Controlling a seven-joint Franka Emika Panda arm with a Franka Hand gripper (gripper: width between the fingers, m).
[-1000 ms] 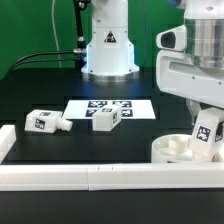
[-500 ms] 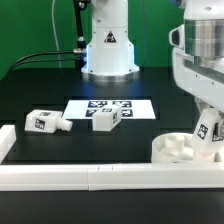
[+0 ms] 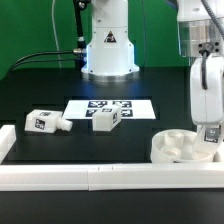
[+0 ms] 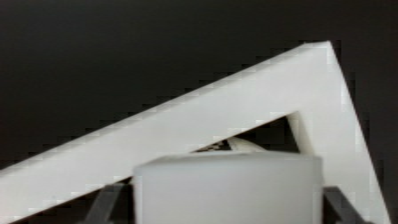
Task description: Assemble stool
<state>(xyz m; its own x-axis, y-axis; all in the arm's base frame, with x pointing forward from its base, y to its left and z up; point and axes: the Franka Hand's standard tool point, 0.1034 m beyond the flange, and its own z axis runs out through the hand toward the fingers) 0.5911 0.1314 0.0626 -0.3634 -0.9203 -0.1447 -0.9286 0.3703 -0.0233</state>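
The round white stool seat (image 3: 180, 149) lies at the exterior view's right, against the front rail. My gripper (image 3: 211, 128) hangs over the seat's right rim, shut on a white stool leg (image 3: 212, 136) whose tag barely shows. In the wrist view the leg's white block (image 4: 231, 185) fills the gap between the dark fingers (image 4: 112, 200). Two more tagged legs lie loose on the black table. One (image 3: 44, 122) is at the left. The other (image 3: 108, 118) sits on the front edge of the marker board (image 3: 110, 104).
A long white rail (image 3: 100, 176) runs along the table's front, with a short rail (image 3: 6, 141) at the left. In the wrist view the rails meet in a corner (image 4: 231, 105). The robot base (image 3: 108, 45) stands behind the marker board.
The arm's wrist has turned. The held leg has stayed over the seat's right side. The loose legs have not moved.
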